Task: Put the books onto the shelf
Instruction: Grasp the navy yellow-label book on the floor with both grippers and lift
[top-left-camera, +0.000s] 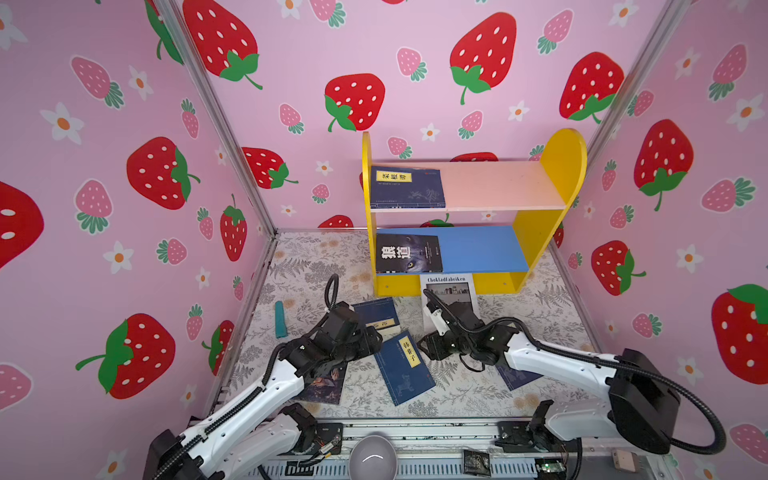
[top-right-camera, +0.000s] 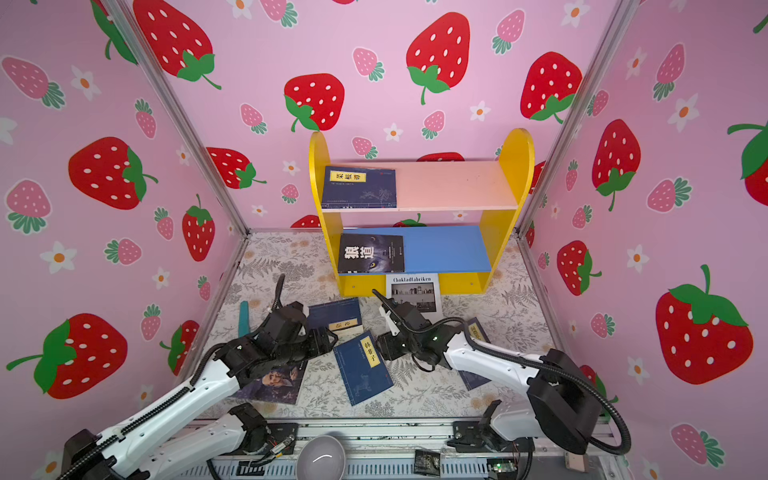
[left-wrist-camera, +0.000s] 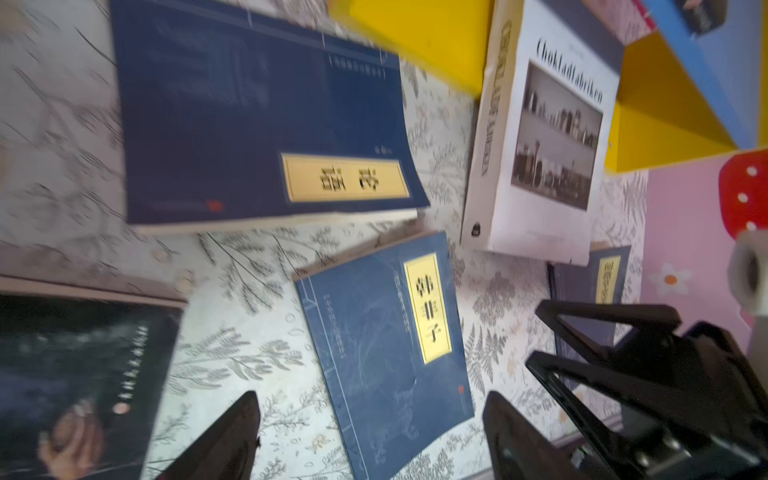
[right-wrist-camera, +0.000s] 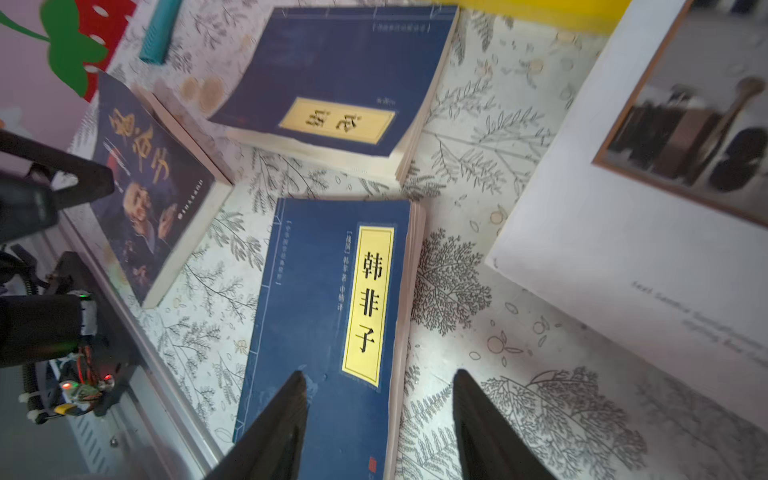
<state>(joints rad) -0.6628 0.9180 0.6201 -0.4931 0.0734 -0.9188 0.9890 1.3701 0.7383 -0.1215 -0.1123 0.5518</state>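
We've got two of seven on the shelf (top-left-camera: 557, 166) — navy book (top-left-camera: 407, 187) on the pink board (top-left-camera: 498, 183), wolf-eye book (top-left-camera: 408, 253) on the blue board (top-left-camera: 478, 249), both at its left end — five left on the table (top-left-camera: 540, 316), left gripper (left-wrist-camera: 372, 397) and right gripper (right-wrist-camera: 379, 374) both spread, empty, over the centre navy book (top-left-camera: 405, 368).

I count seven books. Four are thin navy paperbacks with yellow title labels: the top navy book (top-left-camera: 407, 187) on the yellow-sided two-tier shelf (top-left-camera: 561, 166), plus the near navy book (top-left-camera: 376, 313), the middle navy book (top-left-camera: 405, 368) and the half-hidden navy book (top-left-camera: 517, 377) on the bench (top-left-camera: 548, 307) before it. Then one black wolf-eye book (top-left-camera: 409, 253), one thick white "Chokladfabriken" book (top-left-camera: 449, 286), one dark portrait book (top-left-camera: 323, 386). One shelf, one teal bar (top-left-camera: 281, 319), one grey bowl (top-left-camera: 372, 457).
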